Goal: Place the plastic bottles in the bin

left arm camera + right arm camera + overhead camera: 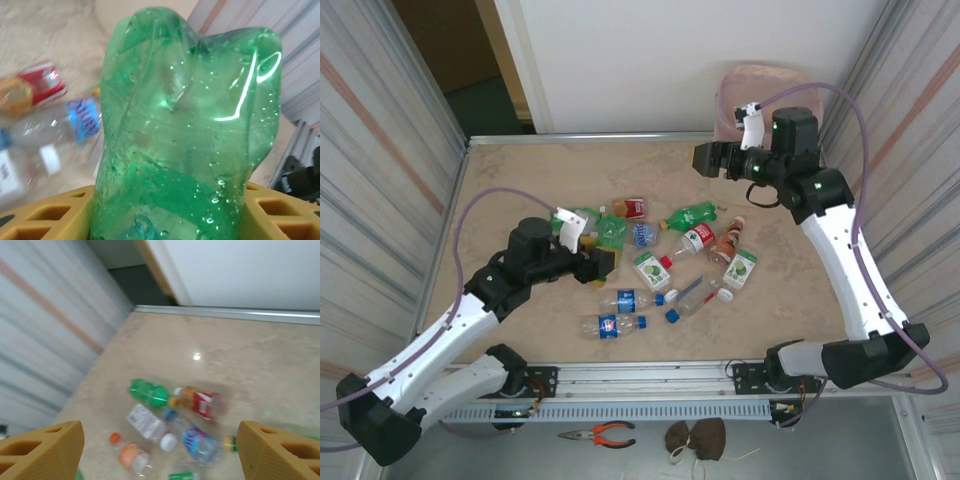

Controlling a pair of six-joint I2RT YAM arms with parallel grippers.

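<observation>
My left gripper [601,262] is shut on a crumpled green plastic bottle [611,231] at the left side of the bottle pile. In the left wrist view that green bottle [180,140] stands up large between the yellow fingers [45,216]. Several more bottles lie mid-table, among them a red-labelled one [630,208], a green one [688,215], a brownish one [725,241] and a clear blue-capped one [631,299]. My right gripper [705,158] hangs open and empty high over the back right, beside the pale pink bin [760,85]. Its wrist view looks down between the fingers [42,450] at a green bottle [147,392] and a red-labelled bottle [200,403].
Pale striped curtains hang along the left and right sides of the table [520,190]. A metal rail [650,378] runs along the near edge. Orange-handled pliers [600,433] and a brown cloth lump [696,437] lie below it. The bin stands behind the table's back right corner.
</observation>
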